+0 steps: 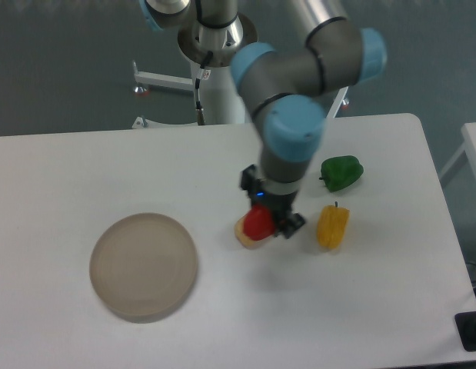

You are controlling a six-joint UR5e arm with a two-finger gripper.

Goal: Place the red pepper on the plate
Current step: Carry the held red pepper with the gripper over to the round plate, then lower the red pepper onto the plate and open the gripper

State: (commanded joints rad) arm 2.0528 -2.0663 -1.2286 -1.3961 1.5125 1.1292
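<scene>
Over the middle of the table (84,165): the gripper (267,219) hangs with the red pepper (258,223) between its fingers, closed around it.
Pepper position: held in the air, right in front of the tan lump (244,234), of which only a sliver shows at its lower left; how high it rides above the lump cannot be told from this one view.
Plate: the plate (143,266) lies flat to the left and a little nearer the camera, well apart from the pepper, with nothing on it.
Step in hand: carrying, by my reading; the pepper is roughly part way between the other peppers and the plate.
Risk, slip: the pepper is glossy and rounded, so a sideways jolt could let it turn or drop short of the plate.
Risk, collision: if it travels low, it could knock the tan lump along the table.
Risk, release: let go from too high, it could roll off the thin rim.
Bystanders: the yellow pepper (332,225) and green pepper (341,171) lie to the right, clear of the path.
</scene>
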